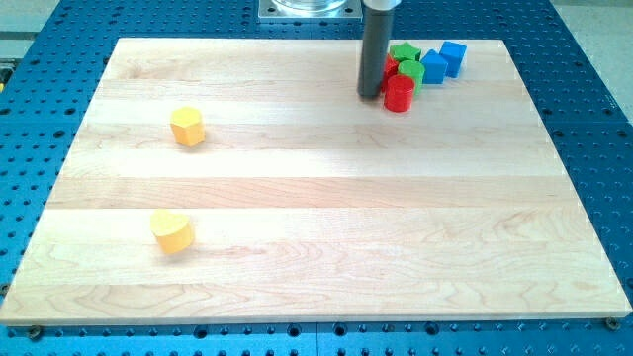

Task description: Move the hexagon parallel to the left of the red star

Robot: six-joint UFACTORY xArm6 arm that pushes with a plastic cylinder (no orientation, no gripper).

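In the camera view, a pale wooden board (316,198) lies on a blue perforated table (593,119), and my tip (370,96) rests on the board near the view's top, right of centre. The arm ends in a plain dark rod, so there is no claw to be released, clenched or grasping anything. Just to the right of the tip, touching it or very nearly so, stands a red cylinder (399,93), the nearest piece of a tight cluster of blocks. Behind the cylinder sits a green block (411,72) whose shape I cannot make out, with a red block (391,64) partly hidden between the rod and the green one; it may be the red star, but too little shows to tell. A green star (404,51) lies at the top of the cluster, and a blue triangular block and a blue cube sit on its right side. The yellow hexagon (187,127) lies well apart from all this, on the view's left side of the board, somewhat lower than the cluster. A yellow heart (172,231) lies lower still, near the view's bottom left.
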